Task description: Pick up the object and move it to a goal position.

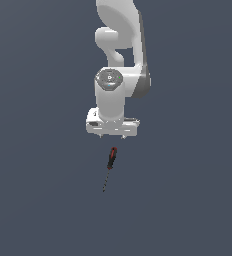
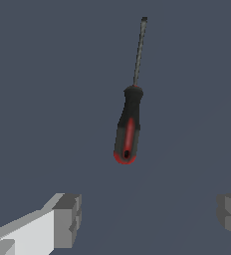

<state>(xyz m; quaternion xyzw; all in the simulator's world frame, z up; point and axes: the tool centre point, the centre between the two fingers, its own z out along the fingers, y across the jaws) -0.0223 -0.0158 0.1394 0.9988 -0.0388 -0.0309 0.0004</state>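
While the gripper [image 1: 113,135] hangs wide open and empty at frame centre, it should centre over the screwdriver's [image 1: 111,159] handle before descending.

The screwdriver [image 2: 128,127] has a black handle with a red stripe along its length and a red butt end, and a thin dark grey shaft. The arm [image 1: 119,75] is white with darker grey shading at its joints. The gripper [image 2: 150,219] has a white body and grey fingertip pads [image 2: 67,219]. The surface [image 1: 38,200] is a plain, unpatterned slate blue-grey.
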